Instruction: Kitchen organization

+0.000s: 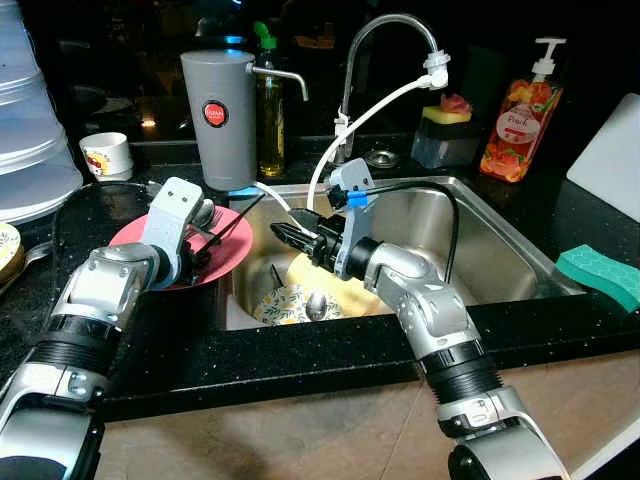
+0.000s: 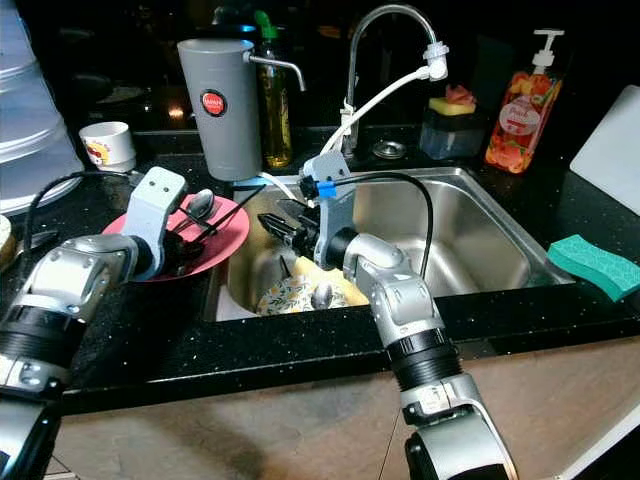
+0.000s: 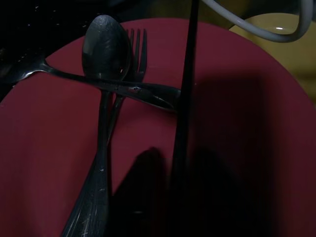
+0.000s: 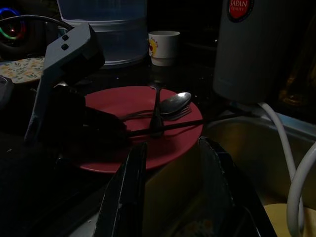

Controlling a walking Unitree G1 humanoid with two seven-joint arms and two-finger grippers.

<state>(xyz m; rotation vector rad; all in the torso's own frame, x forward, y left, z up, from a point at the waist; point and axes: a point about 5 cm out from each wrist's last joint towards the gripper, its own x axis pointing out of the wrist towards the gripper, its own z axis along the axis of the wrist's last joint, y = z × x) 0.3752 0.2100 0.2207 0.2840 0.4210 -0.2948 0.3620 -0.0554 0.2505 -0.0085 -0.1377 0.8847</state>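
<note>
A red plate (image 1: pixel 228 262) lies on the black counter left of the sink. On it rest a spoon (image 3: pixel 104 47), a fork (image 3: pixel 137 49) and a third steel handle (image 3: pixel 131 89) crossing them. My left gripper (image 1: pixel 205 242) hovers low over the plate, shut on a thin black chopstick (image 3: pixel 183 98) that reaches across the plate toward the sink. My right gripper (image 1: pixel 290 235) hangs open over the sink's left part, pointing at the plate with nothing between its fingers (image 4: pixel 129 197). Below it in the sink (image 1: pixel 480 250) lie a floral plate (image 1: pixel 275 302), a yellow dish (image 1: pixel 300 270) and a spoon (image 1: pixel 315 303).
A grey jug (image 1: pixel 220 120), an oil bottle (image 1: pixel 268 115) and the faucet (image 1: pixel 385 30) with a white hose stand behind the sink. Also around: a white cup (image 1: pixel 107 153), clear stacked containers (image 1: pixel 30 130), soap bottle (image 1: pixel 520 120), green sponge (image 1: pixel 600 272), white board (image 1: pixel 610 160).
</note>
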